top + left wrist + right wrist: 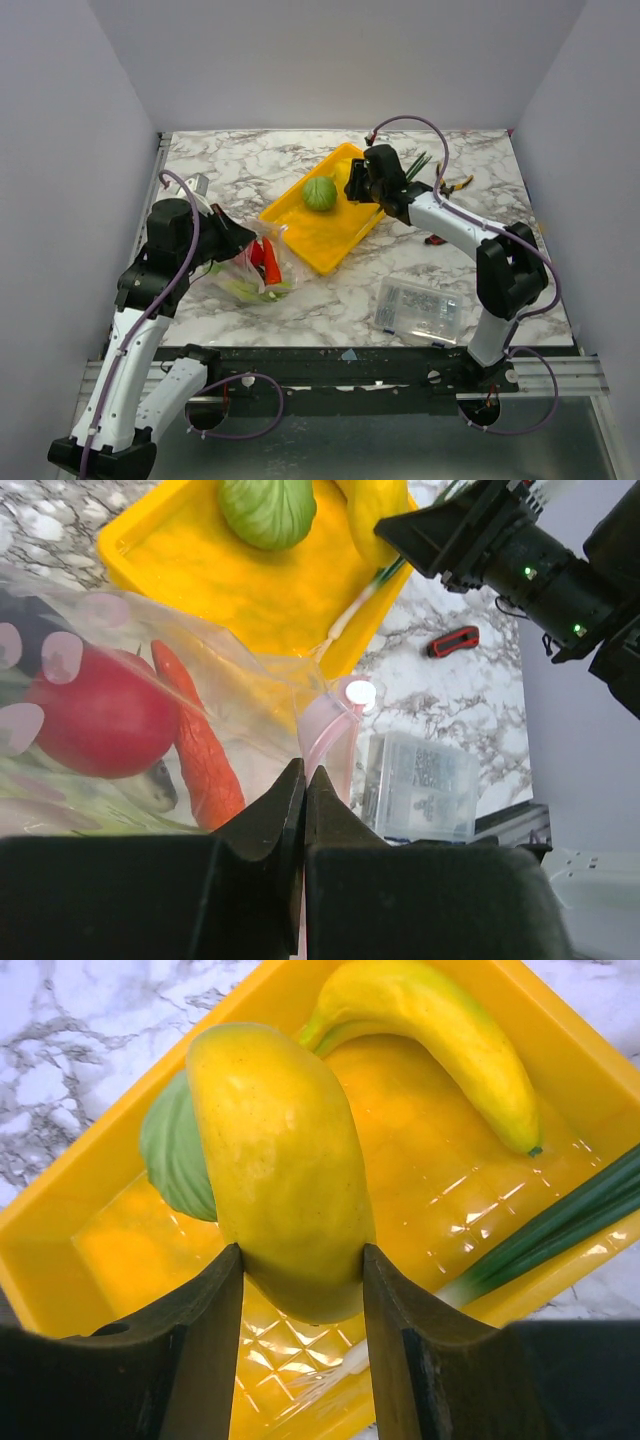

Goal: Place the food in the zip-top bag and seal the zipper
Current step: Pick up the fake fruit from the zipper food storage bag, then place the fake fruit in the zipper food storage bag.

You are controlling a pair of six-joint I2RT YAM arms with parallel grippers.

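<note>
Marble table (250,160), right hand (300,1270) clamped on yellow mango (280,1150) over tray (470,1210), left hand (305,780) pinching zipper (332,725) of zip-top bag (235,670)

Marbled white table (240,160) between plain grey walls (340,60).

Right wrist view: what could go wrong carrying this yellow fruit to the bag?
The yellow fruit is rounded and the right gripper pinches only its end, so it may slip. The left gripper holds the zip-top bag by one spot on the zipper; the mouth looks slack, so the fruit may snag.
</note>
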